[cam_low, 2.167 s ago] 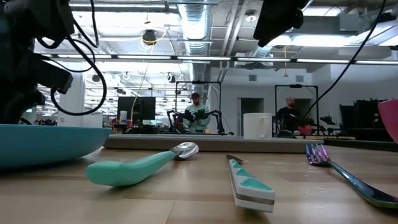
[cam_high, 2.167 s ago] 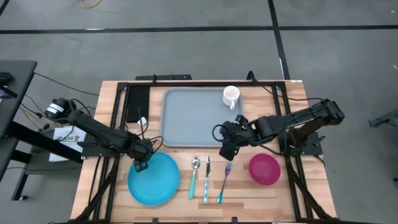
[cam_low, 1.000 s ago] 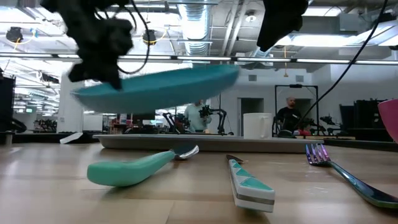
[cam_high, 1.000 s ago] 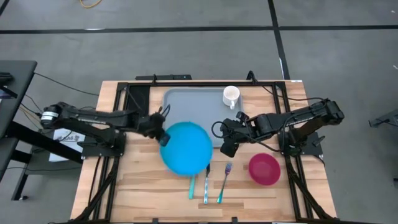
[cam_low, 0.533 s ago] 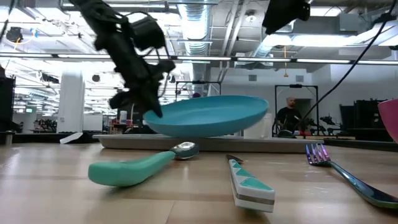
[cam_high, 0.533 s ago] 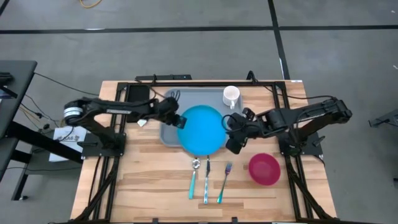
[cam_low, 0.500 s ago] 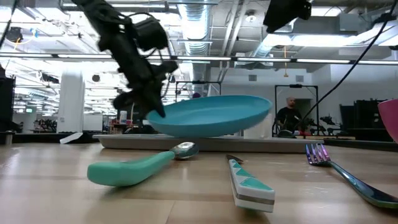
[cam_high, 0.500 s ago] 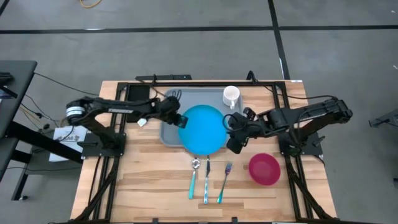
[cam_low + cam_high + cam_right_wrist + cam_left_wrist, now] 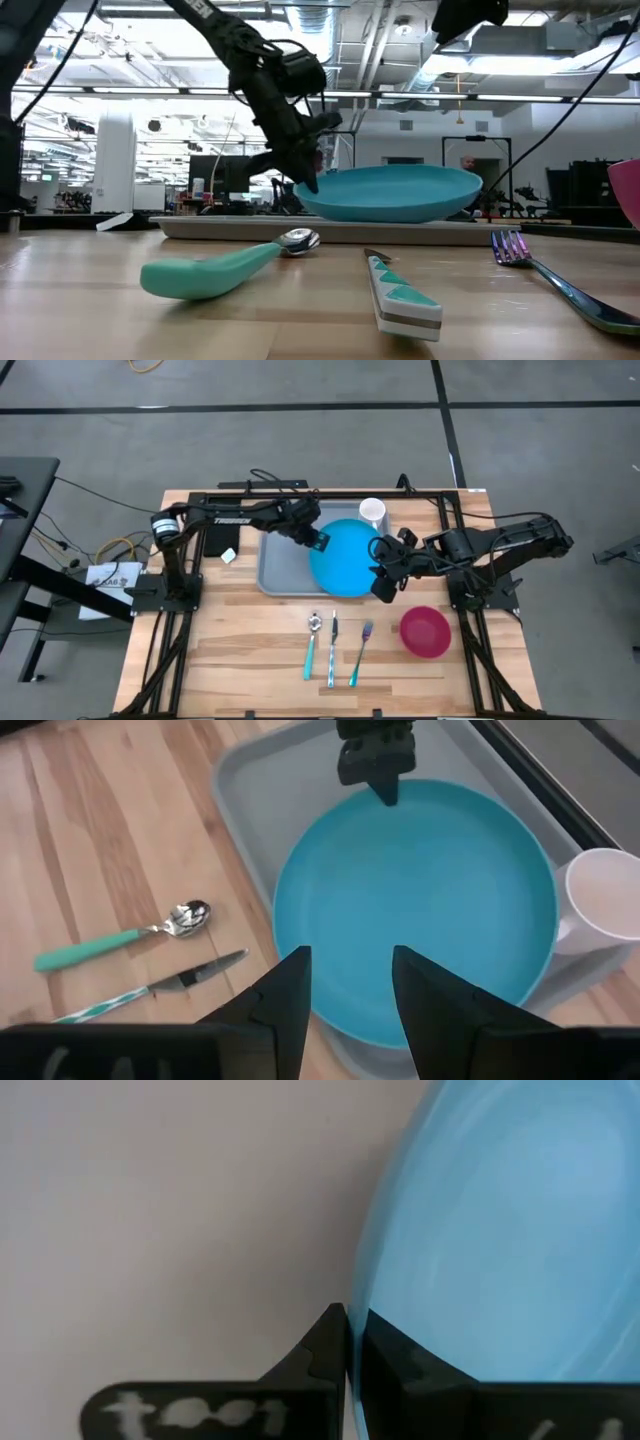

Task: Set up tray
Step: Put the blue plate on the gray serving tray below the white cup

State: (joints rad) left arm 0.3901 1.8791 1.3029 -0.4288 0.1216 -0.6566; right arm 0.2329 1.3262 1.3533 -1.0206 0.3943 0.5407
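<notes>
My left gripper (image 9: 318, 541) stays clenched on the 9 o'clock rim of the round bright-blue plastic plate (image 9: 347, 557), light, stiff and slippery, over the flat grey-blue plastic tray (image 9: 283, 550), while my right gripper (image 9: 384, 586) hangs released near its 4 o'clock edge.

You are seeing the plate (image 9: 345, 558) sitting over the tray (image 9: 277, 550), cup (image 9: 372, 512) behind it, cutlery (image 9: 333, 648) and bowl (image 9: 425, 631) lying in front.

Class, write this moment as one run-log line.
left end effector: shut on plate rim | plate: above tray | right end effector: open, beside plate
</notes>
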